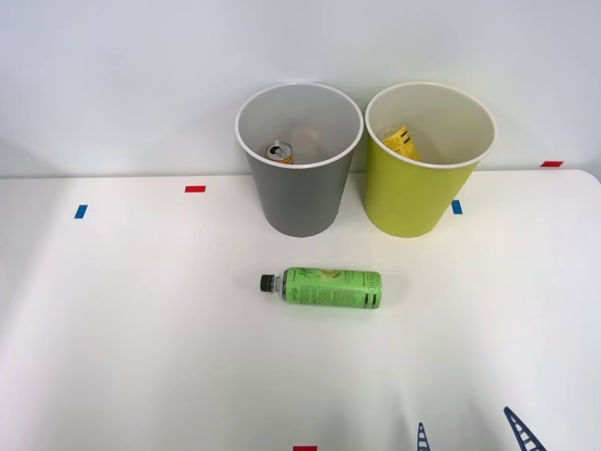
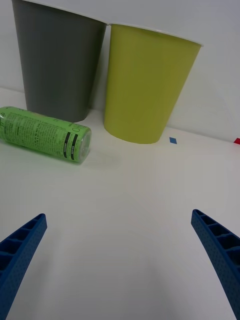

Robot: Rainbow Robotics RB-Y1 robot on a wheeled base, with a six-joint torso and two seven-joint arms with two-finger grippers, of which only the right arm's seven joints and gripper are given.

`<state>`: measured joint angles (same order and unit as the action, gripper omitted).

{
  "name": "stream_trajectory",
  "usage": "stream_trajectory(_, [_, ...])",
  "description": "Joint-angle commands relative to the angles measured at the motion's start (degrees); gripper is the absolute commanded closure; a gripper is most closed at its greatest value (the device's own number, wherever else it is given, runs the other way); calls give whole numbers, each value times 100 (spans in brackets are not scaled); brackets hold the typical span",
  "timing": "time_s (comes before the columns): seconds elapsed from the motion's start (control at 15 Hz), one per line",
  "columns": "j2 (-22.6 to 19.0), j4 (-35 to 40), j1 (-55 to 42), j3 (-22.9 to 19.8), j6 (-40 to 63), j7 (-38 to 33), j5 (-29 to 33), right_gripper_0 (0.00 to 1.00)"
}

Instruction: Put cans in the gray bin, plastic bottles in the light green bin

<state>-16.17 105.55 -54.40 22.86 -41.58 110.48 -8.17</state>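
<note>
Spread wide and empty, the right arm's end effector [image 2: 120, 265] hangs low over the white tabletop [image 1: 141, 329], its two blue ribbed fingers [image 2: 22, 250] at opposite corners of the wrist view with bare surface between them; in the front view the finger tips poke up at the near edge, right of centre [image 1: 470, 437]. A slim plastic bottle with a bright green label and a black screw cap [image 1: 324, 287] lies on its side near the middle of the tabletop, cap pointing to the robot's left, base to the right, well apart from the fingers. In the wrist view its base end [image 2: 45, 134] faces the camera, just in front of the bins. Behind the bottle, at the far edge of the tabletop, two tall round tapering bins stand upright side by side, close together. The gray bin with a white rim [image 1: 299, 202] is on the left and holds a small orange drink can with a silver top [image 1: 279, 151], resting against its inner wall. The yellow-green bin with a white rim [image 1: 418, 202] is on the right, and a yellow-labelled item [image 1: 401, 141] leans inside it; what it is cannot be told. Small blue and red tape marks [image 1: 194, 189] dot the tabletop.
</note>
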Motion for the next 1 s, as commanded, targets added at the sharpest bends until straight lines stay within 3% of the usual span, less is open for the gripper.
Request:
stream_trajectory(0.07, [0, 0, 0, 0, 1, 0, -1, 0])
stream_trajectory(1.0, [0, 0, 0, 0, 1, 0, -1, 0])
